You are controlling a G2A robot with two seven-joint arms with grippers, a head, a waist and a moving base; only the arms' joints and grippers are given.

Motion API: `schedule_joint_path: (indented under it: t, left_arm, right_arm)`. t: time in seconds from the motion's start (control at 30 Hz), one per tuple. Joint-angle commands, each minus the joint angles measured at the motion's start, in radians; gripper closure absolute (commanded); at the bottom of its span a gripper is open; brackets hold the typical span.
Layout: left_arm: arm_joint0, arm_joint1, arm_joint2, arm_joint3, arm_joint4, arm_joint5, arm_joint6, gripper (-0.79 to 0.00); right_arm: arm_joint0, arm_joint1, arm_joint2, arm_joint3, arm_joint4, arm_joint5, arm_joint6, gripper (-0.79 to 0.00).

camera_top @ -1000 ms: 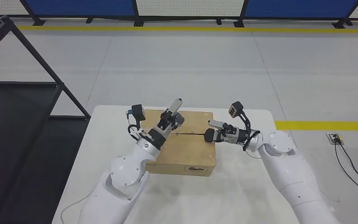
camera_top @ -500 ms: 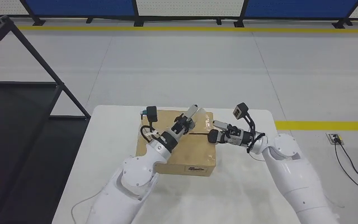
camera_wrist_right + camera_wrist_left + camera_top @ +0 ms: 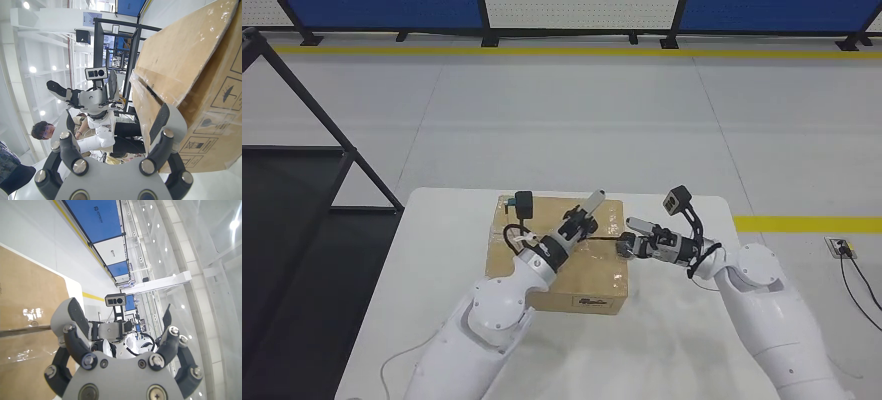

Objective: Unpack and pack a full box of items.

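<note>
A closed cardboard box [image 3: 532, 270] lies on the white table [image 3: 672, 340], its top flaps joined by clear tape along the middle seam [image 3: 22, 330]. My left gripper [image 3: 589, 214] hovers open over the right part of the box top [image 3: 28, 291], with nothing between its fingers [image 3: 121, 306]. My right gripper [image 3: 626, 240] stands open at the box's right end. One of its fingers [image 3: 160, 121] rests against the taped flap edge [image 3: 140, 106] of the box [image 3: 179, 56]. The left gripper [image 3: 82, 79] faces it from across the box.
A black metal frame [image 3: 302, 150] stands beside the table's left side. A thin cable [image 3: 382, 365] trails over the table's front left. Bare table surface lies in front of and to the right of the box.
My left gripper has moved to the right across the box top, toward the right gripper. The right gripper has shifted slightly to the right at the box's end.
</note>
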Motion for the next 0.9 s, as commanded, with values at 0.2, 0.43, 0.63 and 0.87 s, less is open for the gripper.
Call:
schedule_joint_path:
  t: [0.2, 0.43, 0.63, 0.87]
  left_arm:
    - [0.084, 0.021, -0.147, -0.11, -0.039, -0.039, -0.044, -0.785]
    - [0.167, 0.045, -0.316, -0.147, -0.084, -0.065, -0.096, -0.785]
    - [0.214, 0.056, -0.405, -0.153, -0.118, -0.072, -0.122, -0.785]
    - [0.243, 0.061, -0.449, -0.166, -0.156, -0.068, -0.137, -0.785]
  right_arm:
    - [0.011, 0.003, -0.012, 0.001, -0.012, 0.02, 0.015, -0.785]
    - [0.01, 0.01, -0.013, -0.009, -0.04, 0.026, 0.027, -0.785]
    - [-0.013, 0.023, -0.003, -0.048, -0.095, 0.011, 0.029, -0.785]
    - [-0.035, 0.033, 0.0, -0.1, -0.151, 0.02, 0.002, -0.329]
